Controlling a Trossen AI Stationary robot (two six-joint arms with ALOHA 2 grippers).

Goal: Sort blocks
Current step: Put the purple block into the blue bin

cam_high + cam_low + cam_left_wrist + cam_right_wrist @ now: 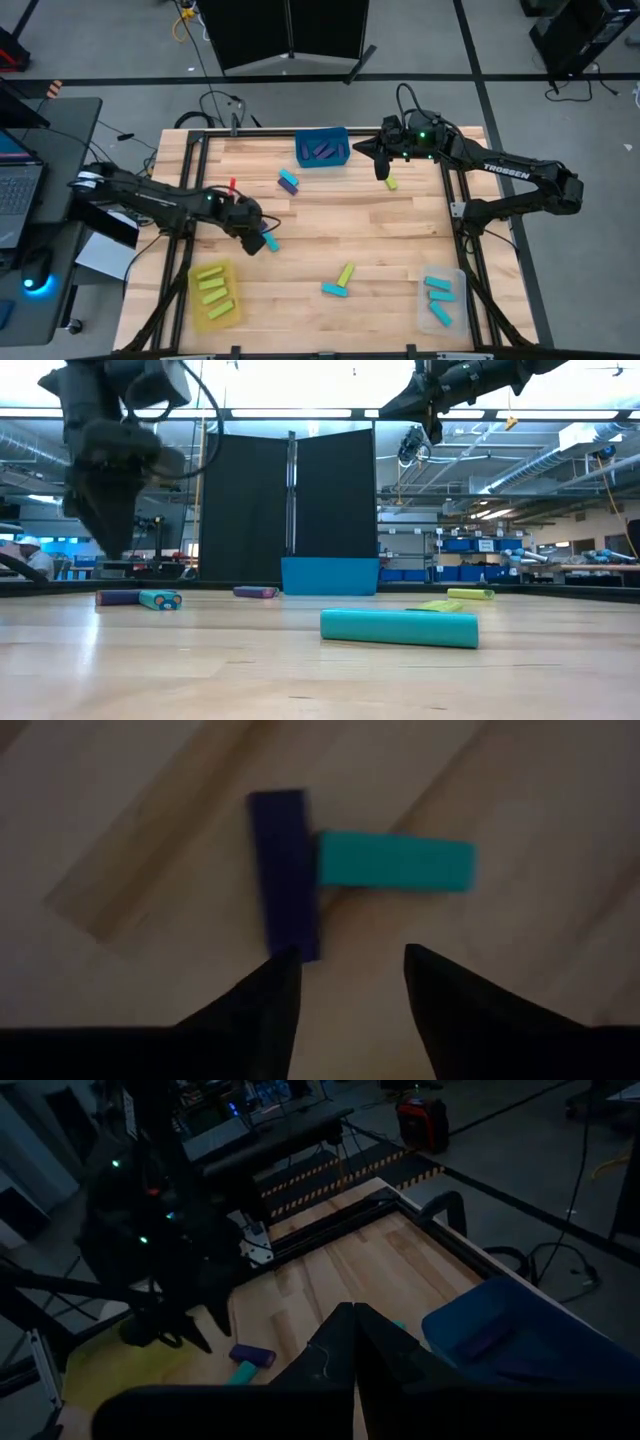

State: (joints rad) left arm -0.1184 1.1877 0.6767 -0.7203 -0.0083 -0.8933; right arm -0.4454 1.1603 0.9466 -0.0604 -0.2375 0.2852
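A purple block [285, 870] and a cyan block [395, 862] lie flat on the wooden table, the cyan one's end butting the purple one's long side. My left gripper [350, 960] hangs open just above them, pointing steeply down, touching nothing; in the high view it [256, 236] covers part of the purple block, and the cyan one [270, 242] shows. My right gripper [383, 165] is shut and empty, raised near the blue bin [322, 148], above a lime block [391, 183].
The blue bin holds purple blocks. A yellow bin [214, 295] with lime blocks sits at the near left, and a clear bin [440, 298] with cyan blocks at the near right. Loose blocks lie mid-table: a purple-cyan pair [288, 181] and a lime-cyan pair [340, 281].
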